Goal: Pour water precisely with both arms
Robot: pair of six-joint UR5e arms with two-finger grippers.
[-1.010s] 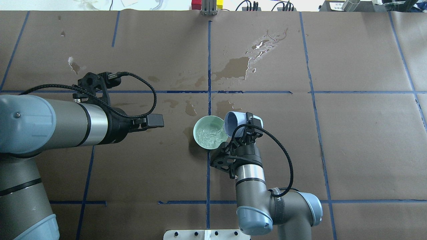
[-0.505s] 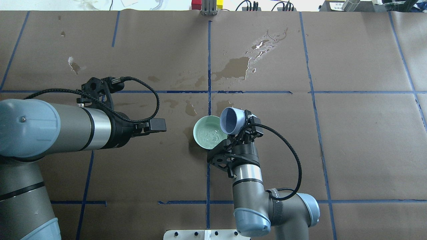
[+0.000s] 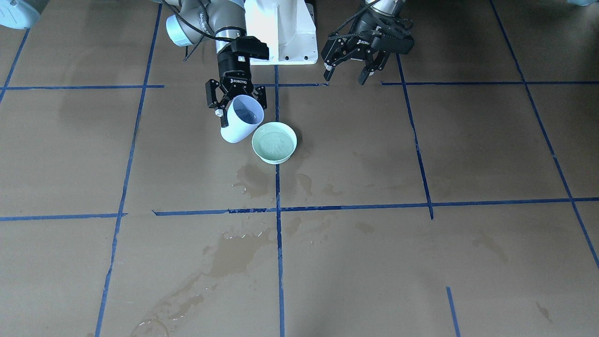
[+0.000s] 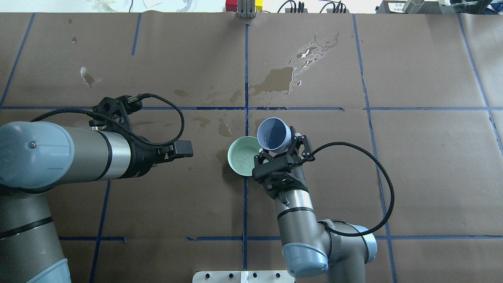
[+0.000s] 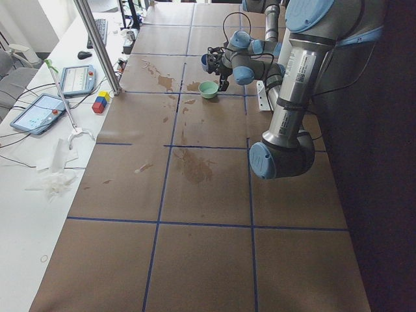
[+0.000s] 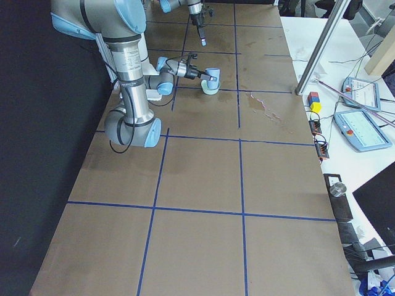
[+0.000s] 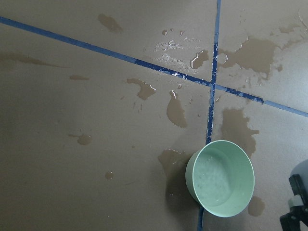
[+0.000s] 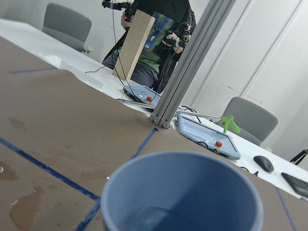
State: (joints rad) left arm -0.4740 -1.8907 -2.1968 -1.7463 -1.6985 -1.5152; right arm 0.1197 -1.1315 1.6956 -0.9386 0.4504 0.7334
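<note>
Brown paper tabletop (image 4: 424,169), blue tape grid (image 4: 246,59), wet stains (image 4: 277,80); water (image 7: 214,175) in bowl (image 7: 194,191).

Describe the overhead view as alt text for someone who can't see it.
The right gripper holds a blue cup, mouth facing the camera, beside a green bowl containing a little water. The left gripper hangs open and empty to the bowl's left, over a brown table marked with blue tape lines and wet stains.
</note>
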